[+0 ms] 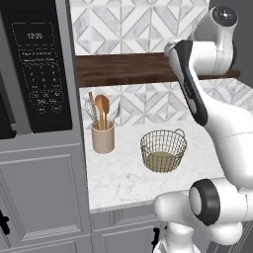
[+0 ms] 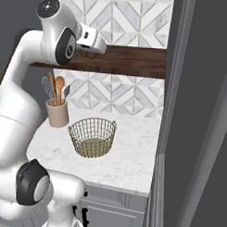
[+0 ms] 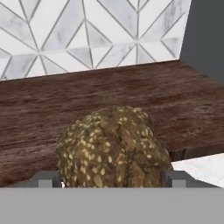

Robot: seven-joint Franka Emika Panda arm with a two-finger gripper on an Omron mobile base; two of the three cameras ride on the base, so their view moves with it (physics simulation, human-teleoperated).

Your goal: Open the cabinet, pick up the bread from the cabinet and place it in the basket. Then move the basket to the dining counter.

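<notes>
The bread (image 3: 113, 148), a lumpy brown seeded bun, sits between my two finger tips in the hand view. My gripper (image 3: 111, 179) is shut on it, over the front edge of the dark wooden cabinet shelf (image 3: 87, 100). In the right base view the gripper (image 2: 89, 51) is at shelf height, up and left of the basket. The brass wire basket (image 1: 163, 150) (image 2: 92, 137) stands with nothing in it on the marble worktop below. In the left base view my own forearm hides the hand.
A beige utensil crock (image 1: 103, 137) (image 2: 57, 112) stands left of the basket. A black microwave (image 1: 39, 74) is set in the tall grey unit at the left. The open grey cabinet door (image 2: 194, 113) rises close at the right. Geometric tiles back the worktop (image 1: 128, 183).
</notes>
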